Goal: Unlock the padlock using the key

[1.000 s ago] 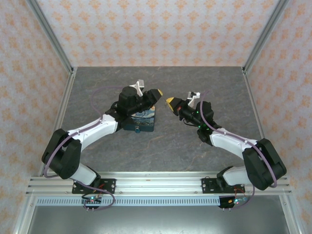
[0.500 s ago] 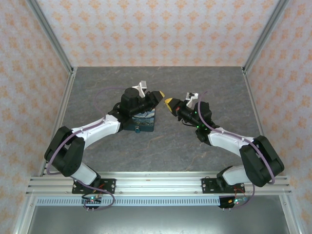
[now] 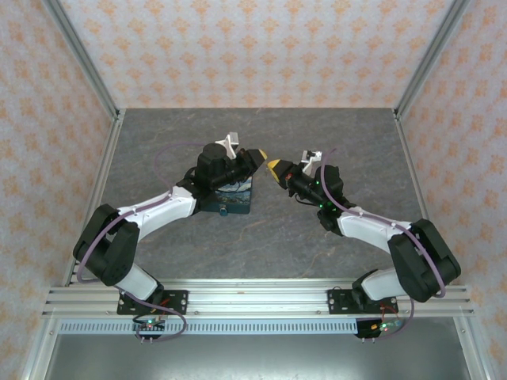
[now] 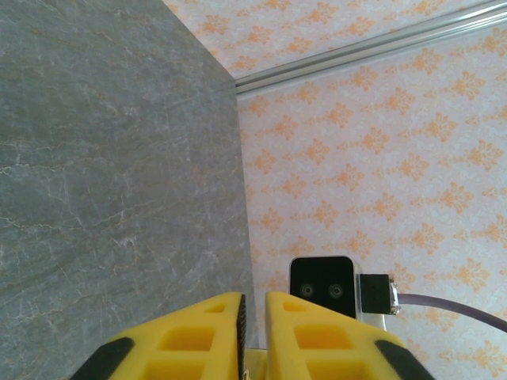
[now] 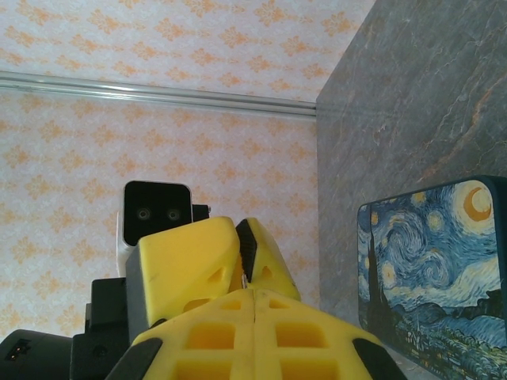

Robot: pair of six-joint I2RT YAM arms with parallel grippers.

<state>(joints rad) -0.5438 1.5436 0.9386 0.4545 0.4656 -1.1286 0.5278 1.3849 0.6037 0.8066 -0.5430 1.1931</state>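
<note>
**Box lying flat, painted face up**

The box [image 3: 234,196] is being shown as a chunky squarish block with rounded corners, lying flat on the grey stone-patterned table [image 3: 333,134], a little left of the middle. Its upward face [image 5: 432,261] is being covered edge to edge by a swirling blue-and-yellow night sky, with a yellow crescent moon in one corner and a dark tree shape along one edge. The sides are being seen as dark teal. From above, its far part is being hidden under the left arm [image 3: 178,204]; a small pale round spot is being shown on its near side. The padlock's shackle is being hidden, so locked or unlocked cannot be told.
</note>
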